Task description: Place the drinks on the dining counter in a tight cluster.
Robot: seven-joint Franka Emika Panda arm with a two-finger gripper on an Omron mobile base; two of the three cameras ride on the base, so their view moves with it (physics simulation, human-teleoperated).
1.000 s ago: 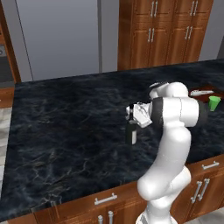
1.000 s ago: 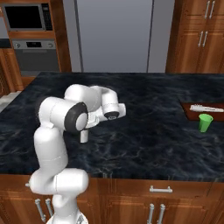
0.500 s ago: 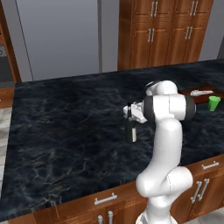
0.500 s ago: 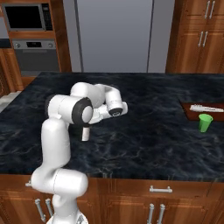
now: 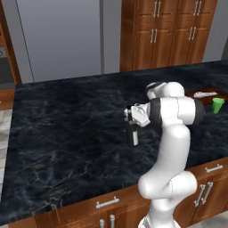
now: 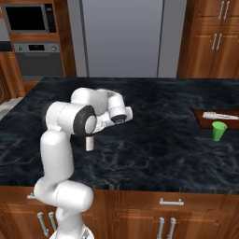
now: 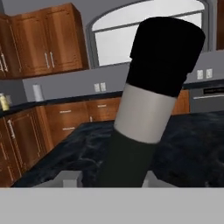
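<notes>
**Wine bottle held above the dark marble surface**

Nearest are brown wooden cabinets with silver bar handles, under the front edge of a broad black surface veined in pale marble lines. A glossy white robot arm with dark joints rises from in front of these cabinets and bends over the surface.

Its tool is clamped shut on a slim wine bottle. In both base views the bottle hangs below the tool with its long axis near vertical, over the near middle of the surface; whether its lower end touches the surface cannot be told. In the hand view the wine bottle leans a little to the right: a smooth dark cylinder, then a pale grey band of label, then a matt black end nearest to the camera.

Farther right on the surface stands a small green cup, just beside a brown tray carrying a white object. Beyond the far edge stand a tall grey refrigerator and more wooden cabinets.
</notes>
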